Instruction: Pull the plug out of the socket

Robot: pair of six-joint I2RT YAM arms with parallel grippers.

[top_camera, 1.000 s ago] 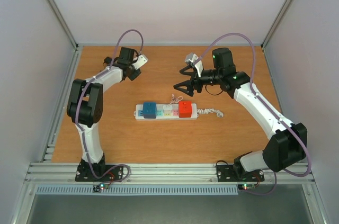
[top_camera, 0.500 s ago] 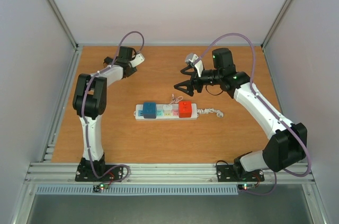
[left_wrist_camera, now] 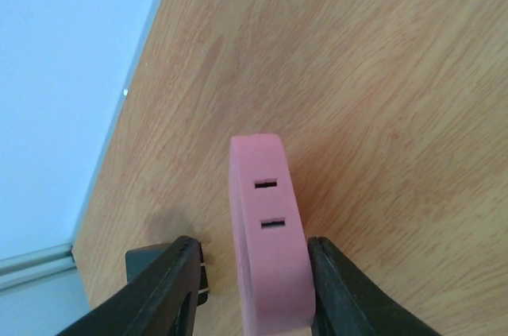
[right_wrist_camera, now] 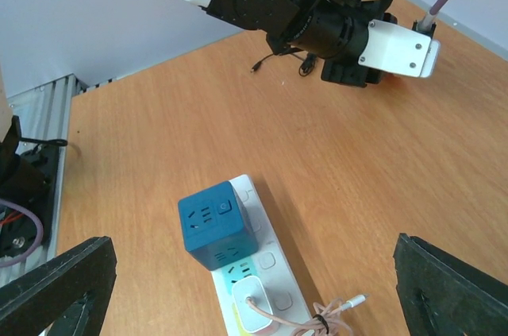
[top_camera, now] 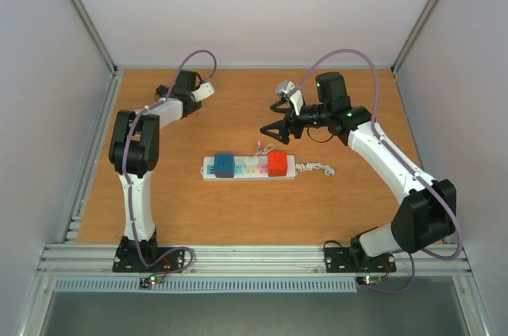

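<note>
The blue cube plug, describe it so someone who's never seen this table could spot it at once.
A long white power strip lies in the middle of the wooden table. The blue cube stands on its end nearer the left arm, opposite the curly cord. It is the only blue block; its neighbours are a small white plug and a red cube.

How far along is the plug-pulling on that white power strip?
Looks done: a pink block-shaped plug is off the long white power strip, inside the left gripper, with a gap on one side. In hand: the right gripper hovers open behind the strip. Left: a blue cube plug, a red cube plug and a small white charger still sit in it.
</note>
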